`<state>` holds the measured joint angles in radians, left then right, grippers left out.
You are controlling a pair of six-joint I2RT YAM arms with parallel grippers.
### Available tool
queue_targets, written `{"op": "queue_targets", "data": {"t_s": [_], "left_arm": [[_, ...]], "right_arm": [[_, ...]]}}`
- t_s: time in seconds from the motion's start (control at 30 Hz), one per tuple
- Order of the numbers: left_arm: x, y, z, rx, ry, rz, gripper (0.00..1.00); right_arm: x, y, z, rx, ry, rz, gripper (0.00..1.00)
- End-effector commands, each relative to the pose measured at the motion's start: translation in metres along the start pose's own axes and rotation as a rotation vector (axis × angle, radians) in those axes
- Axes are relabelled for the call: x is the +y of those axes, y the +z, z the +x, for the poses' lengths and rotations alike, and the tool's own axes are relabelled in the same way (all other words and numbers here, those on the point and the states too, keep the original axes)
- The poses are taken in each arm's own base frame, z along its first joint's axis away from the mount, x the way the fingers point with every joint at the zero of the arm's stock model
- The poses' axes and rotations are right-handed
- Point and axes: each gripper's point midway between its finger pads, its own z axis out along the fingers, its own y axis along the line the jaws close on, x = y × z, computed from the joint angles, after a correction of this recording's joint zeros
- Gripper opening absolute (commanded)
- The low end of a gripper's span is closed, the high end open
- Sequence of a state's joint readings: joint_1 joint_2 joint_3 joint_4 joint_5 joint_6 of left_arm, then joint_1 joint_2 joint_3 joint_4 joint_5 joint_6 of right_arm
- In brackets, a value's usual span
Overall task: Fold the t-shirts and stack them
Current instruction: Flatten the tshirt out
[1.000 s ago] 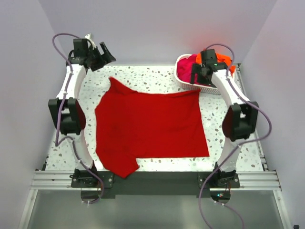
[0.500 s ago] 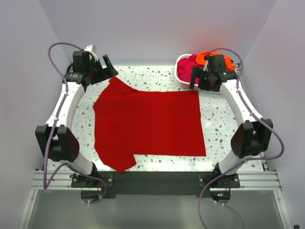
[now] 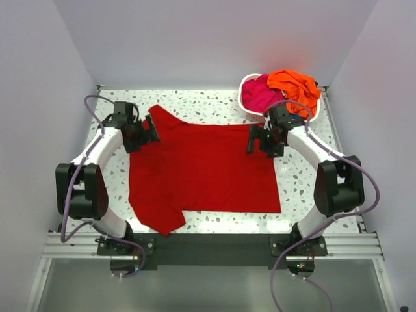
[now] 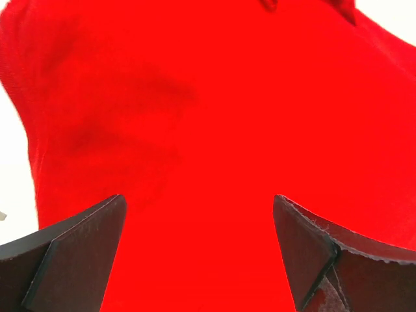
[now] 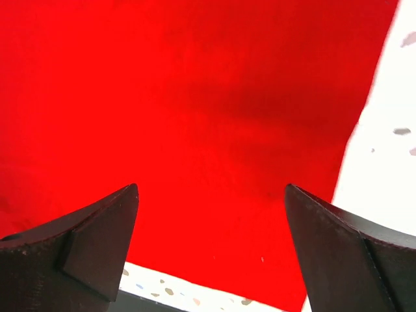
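Deep red t-shirt (image 3: 201,169) is laid flat on the speckled surface (image 3: 214,104) — one sleeve pointing far left. Left pincer (image 3: 153,129) is held over its far-left shoulder, right pincer (image 3: 252,140) over its far-right corner; both are seen spread apart (wrist views), nothing gripped. Magenta-pink t-shirt (image 3: 259,97) and orange t-shirt (image 3: 296,88) are heaped in the white basket (image 3: 242,103) at far right.

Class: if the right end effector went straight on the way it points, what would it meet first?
Most likely the red t-shirt, near its edge; the open right end effector points at it, distance unclear.
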<state>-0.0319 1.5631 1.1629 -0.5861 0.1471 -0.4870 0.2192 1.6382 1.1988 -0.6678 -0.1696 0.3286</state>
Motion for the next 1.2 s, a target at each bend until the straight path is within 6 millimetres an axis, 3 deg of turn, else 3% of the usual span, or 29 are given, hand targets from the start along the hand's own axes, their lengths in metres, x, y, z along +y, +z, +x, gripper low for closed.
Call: {"op": "queue_targets", "data": {"t_s": [0.0,0.23,0.37,0.47,0.53,0.57,0.7,0.77,0.83,0.87,0.93,0.97,1.0,1.03,1.1,1.17], "left_arm": [[0.011,0.023,0.004,0.025,-0.025,-0.024,1.0],[0.03,0.071,0.021,0.124,-0.055,-0.049,1.0],[0.031,0.09,0.019,0.151,-0.055,-0.049,1.0],[0.026,0.103,0.003,0.147,-0.042,-0.04,1.0],[0.028,0.116,0.003,0.173,-0.044,-0.048,1.0],[0.023,0.118,-0.009,0.153,-0.036,-0.037,1.0],[0.017,0.143,-0.023,0.166,-0.04,-0.018,1.0],[0.007,0.148,-0.043,0.137,-0.037,0.002,1.0],[0.009,0.161,-0.045,0.159,-0.04,-0.006,1.0],[0.001,0.163,-0.062,0.126,-0.03,0.014,1.0],[-0.003,0.174,-0.069,0.123,-0.028,0.032,1.0],[-0.013,0.173,-0.088,0.085,-0.019,0.059,1.0],[-0.016,0.18,-0.09,0.088,-0.019,0.074,1.0],[-0.021,0.181,-0.097,0.073,-0.012,0.092,1.0],[-0.042,0.18,-0.114,0.032,0.015,0.154,1.0],[-0.062,0.168,-0.129,-0.015,0.046,0.214,1.0]], "right_arm": [[0.01,0.013,-0.007,-0.008,0.004,-0.035,0.96],[0.008,0.038,-0.012,0.035,0.015,-0.013,0.96],[0.005,0.05,-0.019,0.047,0.03,0.011,0.96],[-0.001,0.062,-0.019,0.071,0.052,0.05,0.96],[-0.007,0.071,-0.02,0.086,0.064,0.087,0.96],[-0.01,0.075,-0.019,0.095,0.074,0.104,0.96],[-0.025,0.089,-0.026,0.11,0.096,0.2,0.96],[-0.034,0.092,-0.037,0.104,0.113,0.26,0.96],[-0.038,0.09,-0.053,0.081,0.13,0.297,0.96],[-0.043,0.095,-0.055,0.084,0.142,0.317,0.97],[-0.045,0.095,-0.071,0.06,0.158,0.322,0.97],[-0.046,0.097,-0.076,0.055,0.164,0.324,0.97],[-0.049,0.104,-0.075,0.07,0.168,0.331,0.97],[-0.048,0.102,-0.087,0.053,0.171,0.325,0.97],[-0.047,0.107,-0.092,0.063,0.16,0.317,0.97],[-0.039,0.104,-0.108,0.034,0.125,0.277,0.97]]}}
